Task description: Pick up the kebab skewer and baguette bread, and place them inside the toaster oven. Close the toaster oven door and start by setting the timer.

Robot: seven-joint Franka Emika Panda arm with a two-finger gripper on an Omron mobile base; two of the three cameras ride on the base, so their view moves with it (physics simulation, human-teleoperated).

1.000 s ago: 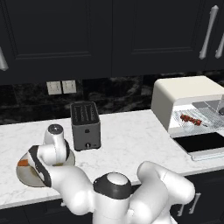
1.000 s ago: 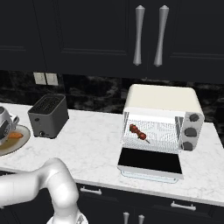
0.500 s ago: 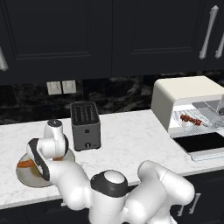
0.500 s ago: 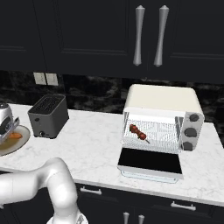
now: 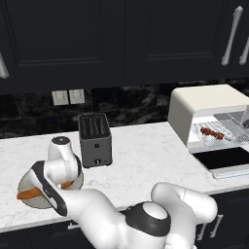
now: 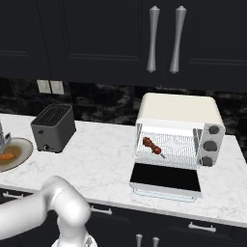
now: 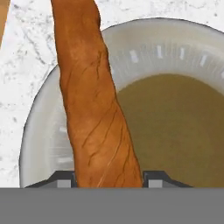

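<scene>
While one pincer [image 7: 108, 181] clamps one baguette [image 7: 94, 109] over one plate [image 7: 43, 131], one skewer [image 6: 152, 146] (racked) in oven [image 6: 178, 111].

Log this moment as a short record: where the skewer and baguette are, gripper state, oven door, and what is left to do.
kebab skewer: lying on the wire rack inside the toaster oven
baguette: over the plate, gripped at one end
gripper: shut on the baguette, fingers either side
oven door: folded down, open
slot toaster: on the counter beside the plate, untouched
left to do: carry baguette to oven, close door, set timer
</scene>
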